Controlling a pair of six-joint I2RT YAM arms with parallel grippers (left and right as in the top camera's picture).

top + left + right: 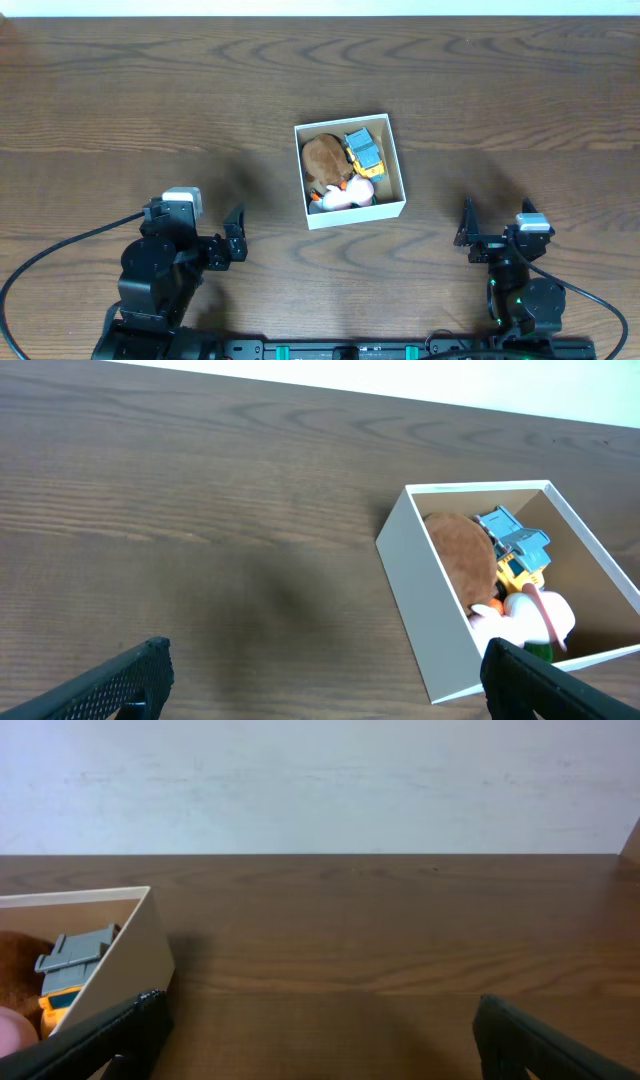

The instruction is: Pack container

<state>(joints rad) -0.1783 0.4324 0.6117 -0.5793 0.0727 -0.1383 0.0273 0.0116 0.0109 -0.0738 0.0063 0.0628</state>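
The container, a small white cardboard box with a brown inside, stands in the middle of the table. It holds a brown plush, a blue and yellow toy and a white and pink toy. It also shows in the left wrist view and at the left edge of the right wrist view. My left gripper is open and empty, to the front left of the box. My right gripper is open and empty, to the front right of it.
The wooden table stretches bare to the left, right and back of the box. A pale wall stands behind the table's far edge. Cables run from both arms' wrists.
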